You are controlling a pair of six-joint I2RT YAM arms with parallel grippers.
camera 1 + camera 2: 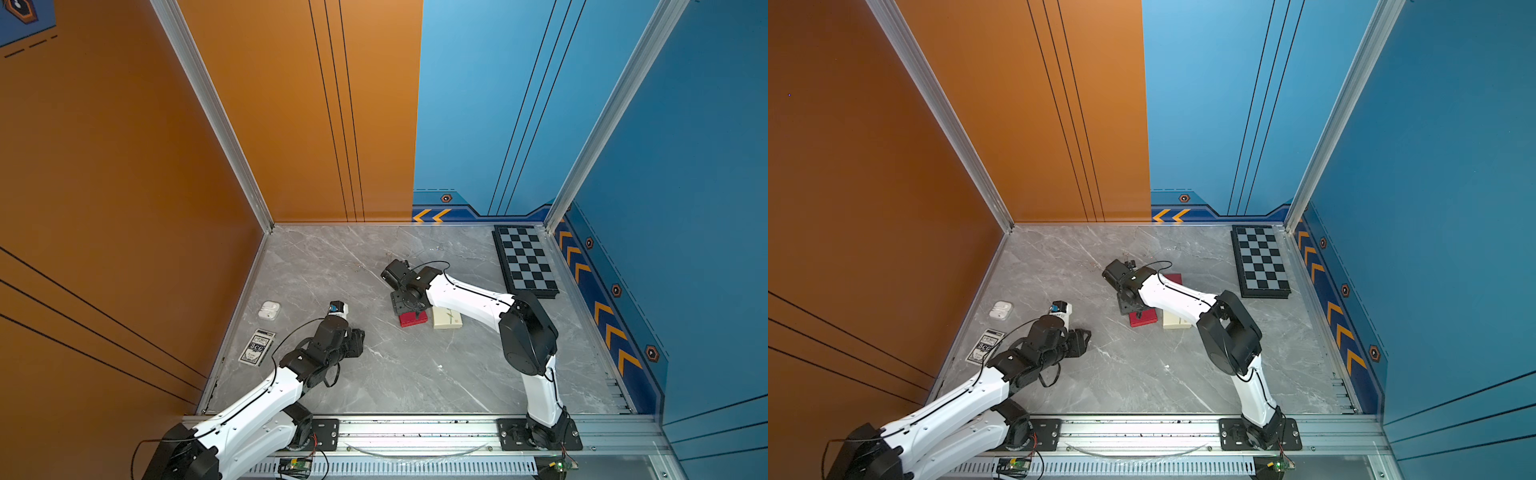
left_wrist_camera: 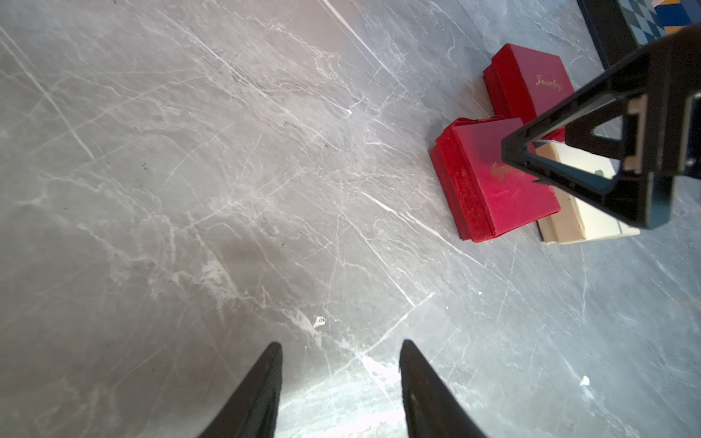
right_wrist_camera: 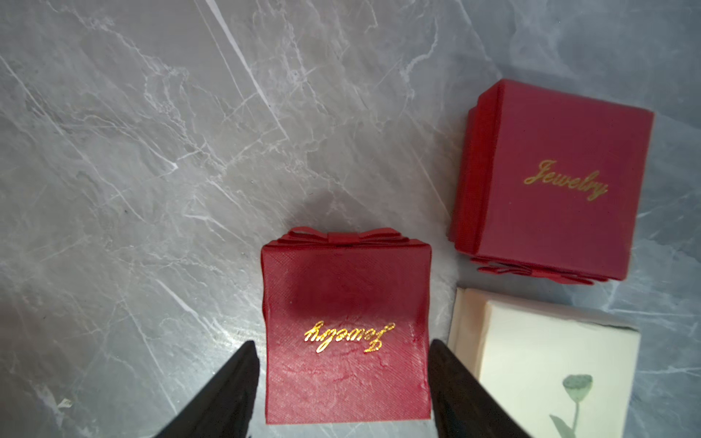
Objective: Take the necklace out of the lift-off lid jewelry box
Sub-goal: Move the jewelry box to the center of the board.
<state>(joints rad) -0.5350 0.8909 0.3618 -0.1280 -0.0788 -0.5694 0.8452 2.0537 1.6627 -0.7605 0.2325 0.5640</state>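
A red jewelry box point(image 3: 347, 341) with gold "Jewelry" lettering and a bow sits shut on the marble table; both top views show it point(image 1: 413, 319) point(image 1: 1144, 319). My right gripper point(image 3: 342, 343) hangs over it, open. Its fingers straddle the lid, one pad at the lid's edge and the other a sliver off. The left wrist view shows one right finger point(image 2: 591, 93) above that box point(image 2: 489, 182). My left gripper point(image 2: 340, 343) is open over bare marble, well to the box's left point(image 1: 357, 340). The necklace is hidden.
A second shut red box point(image 3: 554, 182) point(image 1: 1173, 277) and a cream box with a flower print point(image 3: 531, 364) point(image 1: 446, 318) lie right beside the first. A chessboard point(image 1: 525, 259) sits at the back right. An earbuds case point(image 1: 269, 309) and a card deck point(image 1: 257, 347) lie at the left.
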